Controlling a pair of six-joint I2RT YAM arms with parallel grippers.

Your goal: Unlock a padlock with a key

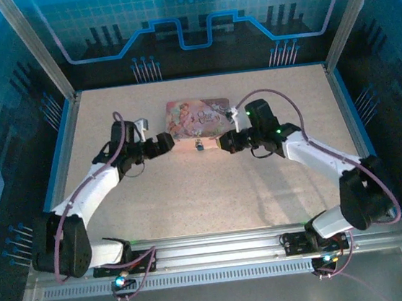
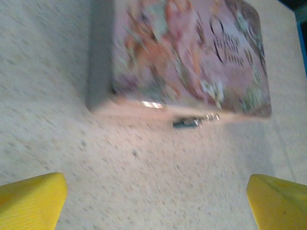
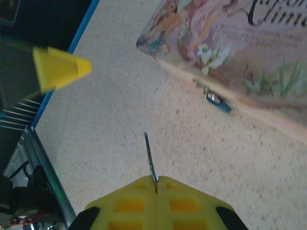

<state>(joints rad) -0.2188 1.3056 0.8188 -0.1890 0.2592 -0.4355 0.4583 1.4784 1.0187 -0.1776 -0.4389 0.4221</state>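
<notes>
The tiny dark bluish padlock (image 1: pixel 199 145) hangs from the clasp on the near side of the pink tin; it also appears in the left wrist view (image 2: pixel 189 122) and the right wrist view (image 3: pixel 216 99). My right gripper (image 3: pixel 156 181) is shut on the thin grey key (image 3: pixel 149 155), whose blade sticks out forward, short of the padlock. From above, the right gripper (image 1: pixel 223 142) hovers just right of the padlock. My left gripper (image 1: pixel 167 143) is just left of it, open wide (image 2: pixel 156 201), with nothing between its yellow fingertips (image 2: pixel 33 199).
The pink picture-printed tin (image 1: pixel 197 118) lies flat behind the padlock, between both grippers. The left gripper's yellow fingertip (image 3: pixel 60 67) shows in the right wrist view. A blue rim (image 1: pixel 63 148) and metal frame posts border the speckled table (image 1: pixel 207 201).
</notes>
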